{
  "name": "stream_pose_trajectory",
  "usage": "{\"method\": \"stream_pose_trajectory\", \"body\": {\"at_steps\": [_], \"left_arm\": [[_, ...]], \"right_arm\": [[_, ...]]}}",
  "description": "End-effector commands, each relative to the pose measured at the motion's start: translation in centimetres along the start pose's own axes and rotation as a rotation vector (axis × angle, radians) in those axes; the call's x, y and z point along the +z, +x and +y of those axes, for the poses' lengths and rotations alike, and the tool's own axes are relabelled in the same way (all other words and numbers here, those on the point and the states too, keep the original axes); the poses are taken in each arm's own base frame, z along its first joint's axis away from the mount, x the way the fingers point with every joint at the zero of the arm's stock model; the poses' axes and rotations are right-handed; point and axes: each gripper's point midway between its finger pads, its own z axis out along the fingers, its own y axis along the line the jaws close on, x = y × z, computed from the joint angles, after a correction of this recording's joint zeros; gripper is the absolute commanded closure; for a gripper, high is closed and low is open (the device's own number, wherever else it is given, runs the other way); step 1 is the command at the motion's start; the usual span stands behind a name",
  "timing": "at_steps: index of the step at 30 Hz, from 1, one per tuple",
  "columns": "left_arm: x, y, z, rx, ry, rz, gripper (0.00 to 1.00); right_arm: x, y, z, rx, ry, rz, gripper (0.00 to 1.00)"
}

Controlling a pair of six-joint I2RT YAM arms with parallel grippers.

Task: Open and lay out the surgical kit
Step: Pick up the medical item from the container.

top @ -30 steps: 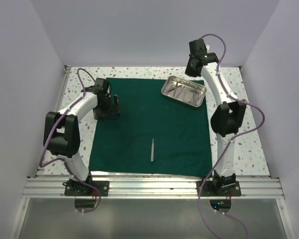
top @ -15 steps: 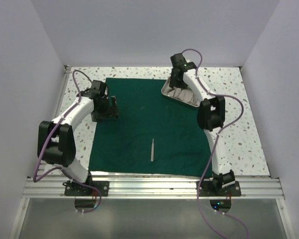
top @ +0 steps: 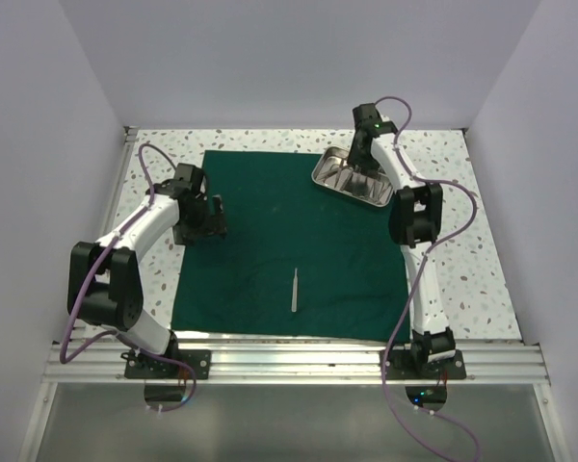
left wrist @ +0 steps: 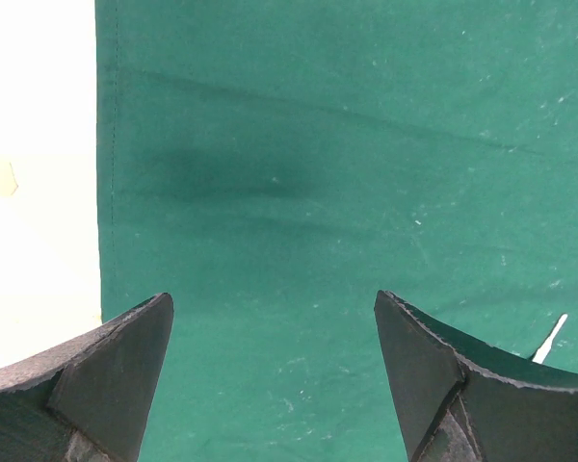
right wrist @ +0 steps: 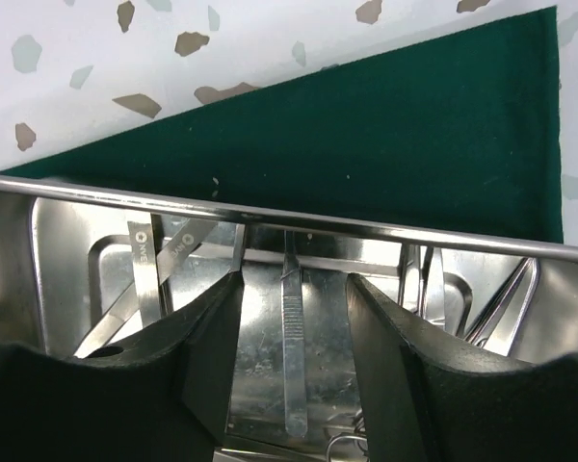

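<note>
Cloth was spread flat, with the steel tray set at its far right corner.
Nearest the arm bases, a single scalpel handle was seen lying on the dark green cloth, which was laid open over the speckled table. Farther back, the left gripper was held over the left part of the cloth, just inside its edge, its fingers spread wide with nothing between them. In the tray, several slim silver instruments were seen lying crossed over one another. The right gripper was held over the tray, its fingers parted on either side of a slim flat handle lying on the tray floor. Whether that handle was touched could not be told.
</note>
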Motion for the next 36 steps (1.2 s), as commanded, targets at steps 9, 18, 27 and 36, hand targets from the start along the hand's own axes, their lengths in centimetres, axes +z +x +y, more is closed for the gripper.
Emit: {"method": "stream_pose_trajectory", "body": {"at_steps": [9,18,27,36], "left_arm": [[-0.1,-0.7,0.1,0.006,-0.017,0.007,0.11],[0.8,-0.6,0.7,0.011,-0.055,0.033,0.11],[1.7,-1.9,0.4,0.016,-0.063,0.035,0.10],[2.0,-1.7,0.5,0.028,-0.066,0.039,0.10]], "right_arm": [[2.5,-1.9,-0.6,0.000,0.047,-0.085,0.49],[4.3,-1.6,-1.1,0.013,0.080,-0.092,0.62],[5.7,2.1,-2.3,0.003,0.084,0.056,0.94],[5.5,2.5,-2.8,0.000,0.086,0.082,1.00]]}}
